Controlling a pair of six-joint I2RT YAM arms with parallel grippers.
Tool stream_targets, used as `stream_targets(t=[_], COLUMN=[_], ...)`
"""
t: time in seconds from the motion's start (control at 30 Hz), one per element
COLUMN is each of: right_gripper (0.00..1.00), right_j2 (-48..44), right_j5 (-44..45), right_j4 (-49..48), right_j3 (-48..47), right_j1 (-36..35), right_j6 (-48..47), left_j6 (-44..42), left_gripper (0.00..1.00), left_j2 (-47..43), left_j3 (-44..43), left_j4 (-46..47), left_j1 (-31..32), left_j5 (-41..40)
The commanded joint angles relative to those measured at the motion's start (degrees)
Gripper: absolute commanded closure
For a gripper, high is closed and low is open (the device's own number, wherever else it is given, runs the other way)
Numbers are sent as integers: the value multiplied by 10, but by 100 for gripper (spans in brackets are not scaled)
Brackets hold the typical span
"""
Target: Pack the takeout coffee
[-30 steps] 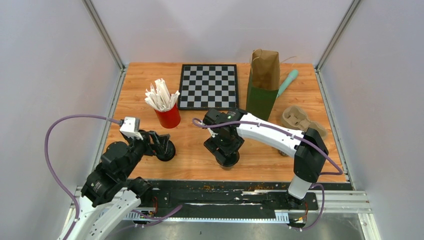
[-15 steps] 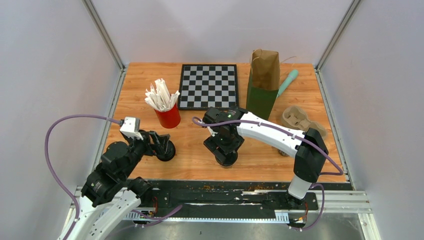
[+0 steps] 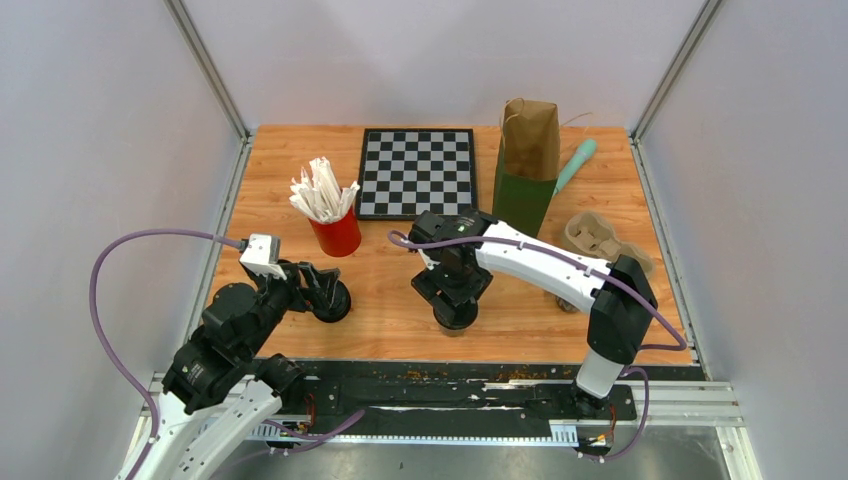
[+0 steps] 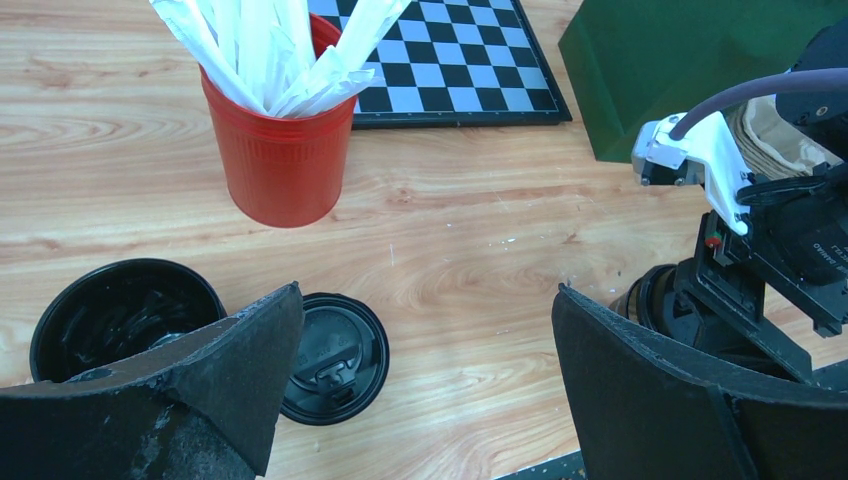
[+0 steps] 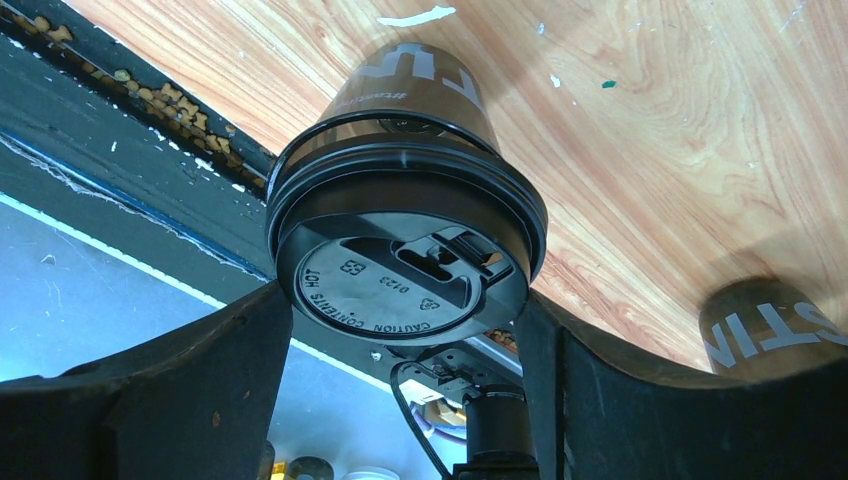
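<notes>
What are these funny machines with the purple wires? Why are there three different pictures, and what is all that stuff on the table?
They are a left robot arm and a right robot arm, bolted at the near edge of a wooden table. Each ends in a gripper with two fingers, like a pincher. One picture comes from a camera high above. The other two come from small cameras on the wrists, so you see the black fingers up close. On the table stand a red cup of wrapped straws, a chessboard, a tall paper bag and a cardboard cup carrier. The right gripper holds a lid over a coffee cup. The left gripper is wide open and holds nothing. Below it sit an open cup and a loose lid.
</notes>
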State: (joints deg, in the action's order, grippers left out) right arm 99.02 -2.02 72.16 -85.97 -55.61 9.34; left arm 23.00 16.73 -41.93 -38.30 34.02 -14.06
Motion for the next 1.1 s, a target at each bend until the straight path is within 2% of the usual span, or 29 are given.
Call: stream_targets(t=[0.0, 0.53, 1.07], right_gripper=[22, 14, 16], right_j2=[1, 21, 15], right_j5=[1, -21, -8], right_j4=[-10, -29, -17], right_j3=[-9, -5, -38], right_j1=[9, 9, 10], right_j6=[-5, -8, -3], left_j6=[-9, -9, -9], left_gripper=[0, 0, 0], left_j2=[-5, -4, -6], left_j3=[1, 2, 2], left_j4=[22, 22, 21], left_j1=[-2, -2, -2], left_j5=[-4, -9, -10])
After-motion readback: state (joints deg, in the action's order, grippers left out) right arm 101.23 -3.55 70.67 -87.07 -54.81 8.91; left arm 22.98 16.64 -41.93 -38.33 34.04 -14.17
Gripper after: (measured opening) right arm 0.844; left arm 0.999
